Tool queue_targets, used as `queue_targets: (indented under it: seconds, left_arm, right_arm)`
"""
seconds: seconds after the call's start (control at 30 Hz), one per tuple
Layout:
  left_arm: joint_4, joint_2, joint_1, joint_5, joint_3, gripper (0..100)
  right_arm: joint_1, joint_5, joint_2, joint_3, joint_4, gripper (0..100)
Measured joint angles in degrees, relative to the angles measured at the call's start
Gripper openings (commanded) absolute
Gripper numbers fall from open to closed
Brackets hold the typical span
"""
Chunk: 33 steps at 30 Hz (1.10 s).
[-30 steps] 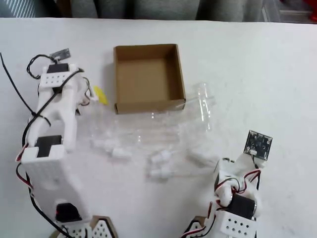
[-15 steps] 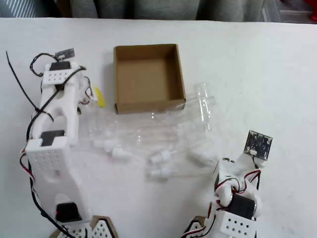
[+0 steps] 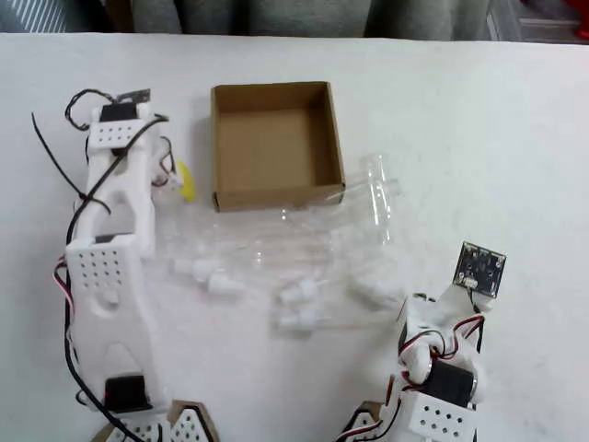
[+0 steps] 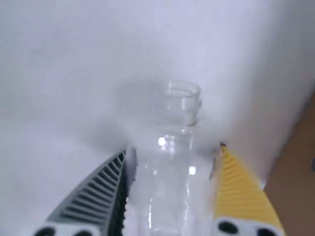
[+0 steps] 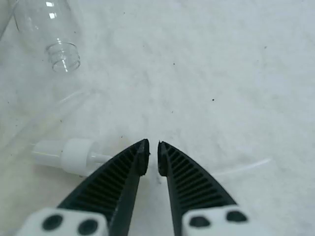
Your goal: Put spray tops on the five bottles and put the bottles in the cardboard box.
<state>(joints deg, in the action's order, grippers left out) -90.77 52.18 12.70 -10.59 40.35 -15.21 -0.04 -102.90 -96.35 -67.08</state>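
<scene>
The left tool (image 4: 172,151), one grey finger and one yellow, pinches a clear plastic bottle (image 4: 162,167) by its body just beside the left wall of the open brown cardboard box (image 3: 276,198). The bottle's threaded neck is bare. The right tool (image 5: 151,156) hangs low over the white counter (image 3: 479,120) with its black fingers pressed almost together on nothing. A white spray top (image 5: 74,155) lies just beside it. More clear bottles (image 3: 276,235) and spray tops (image 3: 299,308) lie scattered on the counter in front of the box.
</scene>
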Motion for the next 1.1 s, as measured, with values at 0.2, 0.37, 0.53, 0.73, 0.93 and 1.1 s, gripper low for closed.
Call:
queue_targets:
  seconds: [0.2,0.37,0.53,0.73,0.93,1.1]
  left_arm:
    - [-2.11,0.62,-0.26,5.36,2.11,2]
    - [-7.12,0.7,-0.44,8.0,3.6,2]
    - [-10.11,0.26,-0.62,10.02,4.4,2]
    - [-8.79,-11.96,-1.14,10.02,-6.24,2]
    - [4.04,-31.65,-2.2,10.02,-30.51,2]
    - [15.91,-47.47,-2.2,10.2,-52.04,2]
  right_arm:
    - [0.0,0.0,0.0,0.0,0.0,1.7]
    - [0.0,0.0,0.0,0.0,0.0,1.7]
    - [0.0,0.0,0.0,0.0,0.0,1.8]
    - [0.0,0.0,0.0,0.0,0.0,1.8]
    - [0.0,0.0,0.0,0.0,0.0,1.8]
    - [0.0,0.0,0.0,0.0,0.0,1.8]
